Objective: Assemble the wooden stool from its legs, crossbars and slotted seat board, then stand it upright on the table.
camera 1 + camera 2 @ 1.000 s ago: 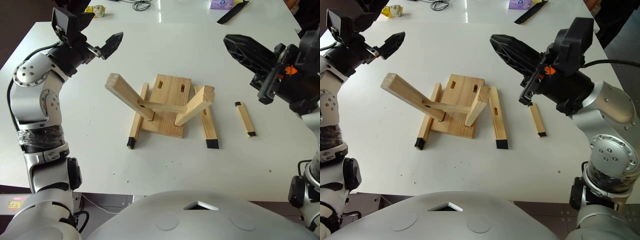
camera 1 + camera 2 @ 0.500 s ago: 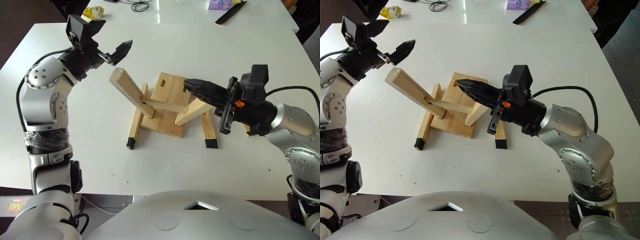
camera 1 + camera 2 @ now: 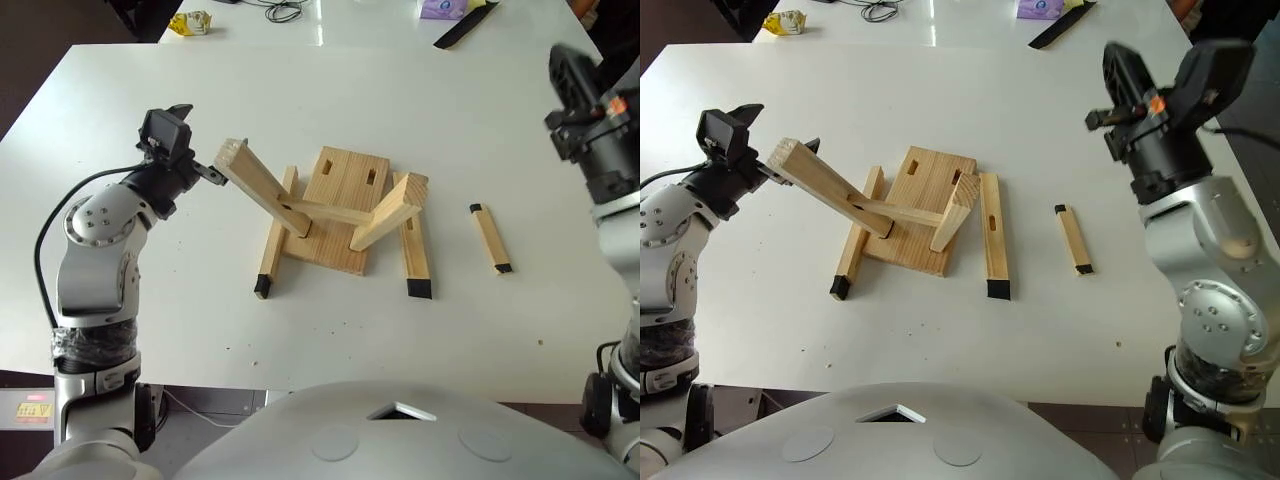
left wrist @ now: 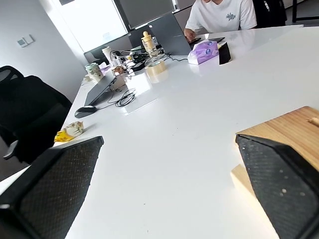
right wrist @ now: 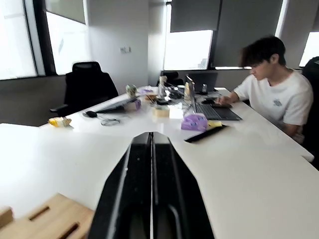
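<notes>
left eye view showed that the right gripper, fingers pressed together, had pulled back from the seat board to high on the right; the left gripper, fingers spread wide, had dropped to the raised leg's upper end. the board lay flat mid-table, a short black-tipped bar apart to its right

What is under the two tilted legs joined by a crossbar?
The slotted seat board lies flat beneath them, two slots showing at its far end. The crossbar and tilted legs cover its near part, so any slots there cannot be seen.
</notes>
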Robot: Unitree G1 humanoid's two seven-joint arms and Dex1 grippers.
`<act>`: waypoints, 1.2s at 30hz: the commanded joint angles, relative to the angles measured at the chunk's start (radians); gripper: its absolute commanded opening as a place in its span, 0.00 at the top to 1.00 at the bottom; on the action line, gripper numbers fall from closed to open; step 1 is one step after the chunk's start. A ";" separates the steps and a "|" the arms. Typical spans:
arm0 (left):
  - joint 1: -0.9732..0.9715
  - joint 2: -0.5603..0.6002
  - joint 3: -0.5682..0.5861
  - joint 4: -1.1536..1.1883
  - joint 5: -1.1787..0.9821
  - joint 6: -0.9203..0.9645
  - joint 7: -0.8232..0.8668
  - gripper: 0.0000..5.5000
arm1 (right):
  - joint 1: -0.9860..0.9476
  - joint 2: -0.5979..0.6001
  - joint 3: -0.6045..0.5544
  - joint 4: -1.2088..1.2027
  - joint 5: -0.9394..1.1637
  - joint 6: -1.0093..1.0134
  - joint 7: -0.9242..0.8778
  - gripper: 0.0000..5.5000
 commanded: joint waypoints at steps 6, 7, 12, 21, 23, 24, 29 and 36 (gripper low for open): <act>0.139 -0.071 -0.136 -0.172 0.093 -0.063 0.047 0.10 | 0.107 0.104 0.487 -0.138 -0.412 0.098 -0.094 1.00; 0.126 -0.075 -0.157 -0.176 0.097 -0.059 0.044 0.10 | 0.069 0.141 0.520 -0.119 -0.430 0.113 -0.097 1.00; 0.069 -0.088 -0.256 -0.200 0.107 -0.034 0.026 0.10 | -0.120 0.314 0.605 0.052 -0.527 0.171 -0.110 1.00; -0.013 -0.127 -0.322 -0.189 0.131 -0.016 0.036 0.10 | -0.088 0.339 0.613 0.214 -0.632 0.138 -0.005 1.00; -0.036 -0.136 -0.301 -0.170 0.130 -0.011 0.048 0.10 | -0.080 0.337 0.616 0.225 -0.645 0.129 0.024 1.00; -0.047 -0.138 -0.291 -0.161 0.131 -0.010 0.053 0.10 | -0.078 0.338 0.618 0.229 -0.651 0.123 0.038 1.00; -0.103 -0.152 -0.246 -0.139 0.122 0.005 0.074 0.10 | -0.078 0.339 0.646 0.215 -0.671 0.089 0.117 1.00; -0.083 -0.150 -0.240 -0.134 0.118 0.004 0.063 0.10 | -0.063 0.288 0.581 0.220 -0.707 0.059 0.200 1.00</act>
